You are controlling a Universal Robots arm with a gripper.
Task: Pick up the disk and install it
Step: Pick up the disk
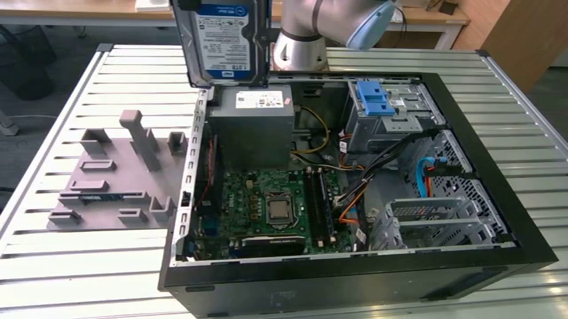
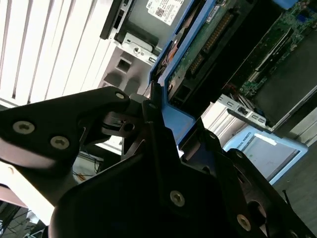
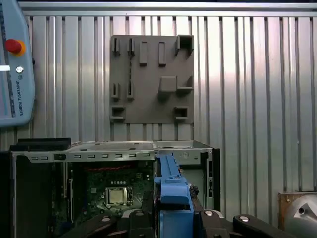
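One disk (image 1: 226, 40) upright, clenched in claw (image 3: 173, 204) by blue bracket (image 3: 173, 186), above open case (image 1: 355, 282).

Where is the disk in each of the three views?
Exterior view: the disk hangs upright above the open case.
Second wrist view: the disk shows its blue-framed circuit side.
First wrist view: the disk stands edge-on, blue, before the open case.
Shared landmark: the slatted table.

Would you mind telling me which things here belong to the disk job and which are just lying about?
Job in hand: the disk, clamped in the hand; the open computer case.
Lying about: the grey slotted holder; the control pendant.
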